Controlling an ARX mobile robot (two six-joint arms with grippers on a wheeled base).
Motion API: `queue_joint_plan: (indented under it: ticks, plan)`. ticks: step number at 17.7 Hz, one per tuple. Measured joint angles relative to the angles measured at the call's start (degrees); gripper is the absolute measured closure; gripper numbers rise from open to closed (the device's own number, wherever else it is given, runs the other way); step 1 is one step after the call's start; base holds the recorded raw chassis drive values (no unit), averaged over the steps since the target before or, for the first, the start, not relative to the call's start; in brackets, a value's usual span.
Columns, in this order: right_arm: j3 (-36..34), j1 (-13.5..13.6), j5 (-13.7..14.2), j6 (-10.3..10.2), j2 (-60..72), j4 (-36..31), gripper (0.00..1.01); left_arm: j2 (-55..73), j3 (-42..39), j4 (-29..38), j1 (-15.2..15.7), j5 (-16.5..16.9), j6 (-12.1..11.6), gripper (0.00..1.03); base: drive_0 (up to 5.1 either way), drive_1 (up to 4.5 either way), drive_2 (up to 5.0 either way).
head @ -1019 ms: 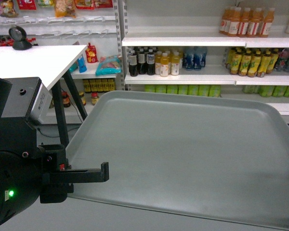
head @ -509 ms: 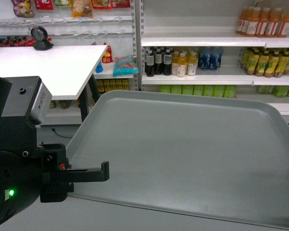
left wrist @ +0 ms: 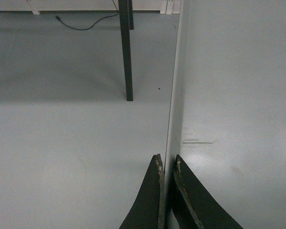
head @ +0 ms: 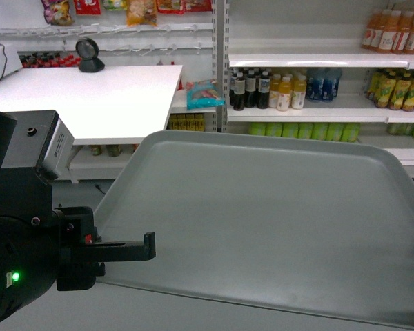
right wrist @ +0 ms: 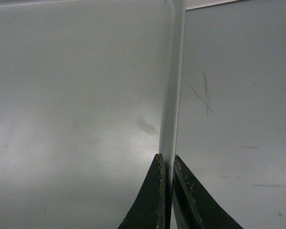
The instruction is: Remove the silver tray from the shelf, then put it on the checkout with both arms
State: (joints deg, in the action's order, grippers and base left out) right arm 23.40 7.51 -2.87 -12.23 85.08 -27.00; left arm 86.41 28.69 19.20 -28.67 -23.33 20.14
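Checkout [head: 90, 96] slid rightward; both claws clamp silver tray [head: 276, 221] edges.

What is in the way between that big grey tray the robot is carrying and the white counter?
Nothing visible. The flat grey-green tray is held in the air, and only open floor lies between it and the white countertop, whose near part looks bare.

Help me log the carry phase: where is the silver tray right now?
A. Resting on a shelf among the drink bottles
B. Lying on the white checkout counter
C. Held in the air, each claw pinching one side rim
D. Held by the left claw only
C: the silver tray hangs above the floor, its rim pinched by the left claw and by the right claw.
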Motion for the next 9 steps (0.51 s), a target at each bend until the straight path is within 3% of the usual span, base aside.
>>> queue_joint_plan:
  ticks: [9]
  plan:
    - [0.0,0.0,0.0,0.0,0.0,0.0,0.98,0.0,0.0,0.0,0.0,0.0,0.0,1.0,-4.9,2.52,2.5]
